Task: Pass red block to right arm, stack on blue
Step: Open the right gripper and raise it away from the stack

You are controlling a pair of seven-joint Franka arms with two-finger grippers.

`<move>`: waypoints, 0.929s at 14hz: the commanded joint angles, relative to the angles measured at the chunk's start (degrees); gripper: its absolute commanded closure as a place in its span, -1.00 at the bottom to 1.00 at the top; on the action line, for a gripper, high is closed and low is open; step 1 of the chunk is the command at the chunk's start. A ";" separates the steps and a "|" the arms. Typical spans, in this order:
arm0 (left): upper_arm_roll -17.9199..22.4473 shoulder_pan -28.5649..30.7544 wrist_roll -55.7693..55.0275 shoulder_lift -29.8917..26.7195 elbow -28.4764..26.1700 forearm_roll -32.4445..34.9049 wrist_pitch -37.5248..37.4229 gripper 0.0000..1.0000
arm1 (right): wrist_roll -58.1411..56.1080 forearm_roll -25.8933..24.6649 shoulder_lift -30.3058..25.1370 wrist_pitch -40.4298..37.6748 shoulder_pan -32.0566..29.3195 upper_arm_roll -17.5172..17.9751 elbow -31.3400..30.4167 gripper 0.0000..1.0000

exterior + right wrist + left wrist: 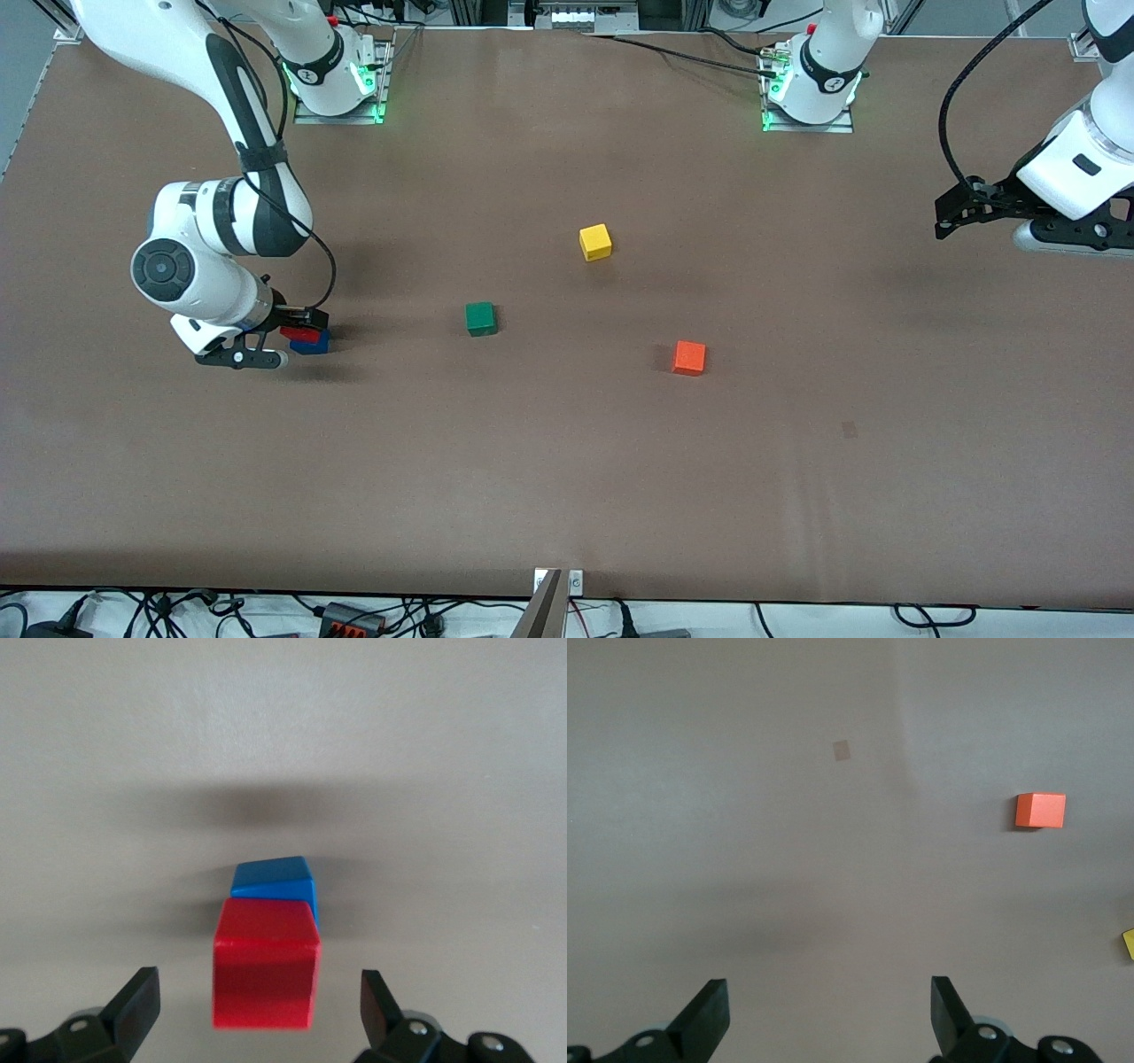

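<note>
Three spare cubes sit well apart on my brown table [567,478] — yellow cube [595,242] farthest from the front camera, green cube [480,319] between, orange cube [689,358] nearest.

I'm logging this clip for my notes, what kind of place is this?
Probably a robotics lab: two white arms bolted along a brown table, coloured cubes such as the green cube, and loose cables at its edge.

Even, bright light falls from overhead on the brown table [567,461]; shadows are soft and short; green lamps glow at the arm bases; the front view is sharp, with faint pale sheen on the table; in the right wrist view the red block [266,963] is slightly blurred, with a broad dim shadow above the blue block [276,878].
</note>
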 commanded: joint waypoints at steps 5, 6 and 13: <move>-0.42 0.36 -0.24 0.60 2.06 -1.04 -1.65 -1.00 | -0.45 0.85 -2.16 -20.56 -1.48 -1.20 20.18 -1.00; -0.51 0.36 -0.24 0.60 2.06 -1.04 -1.65 -1.00 | -0.54 0.85 -2.42 -22.23 -2.18 -1.20 22.03 -1.00; -0.42 0.36 -0.15 0.60 2.06 -1.13 -2.09 -1.00 | -1.86 0.85 -4.18 -31.81 -4.56 -1.55 32.94 -1.00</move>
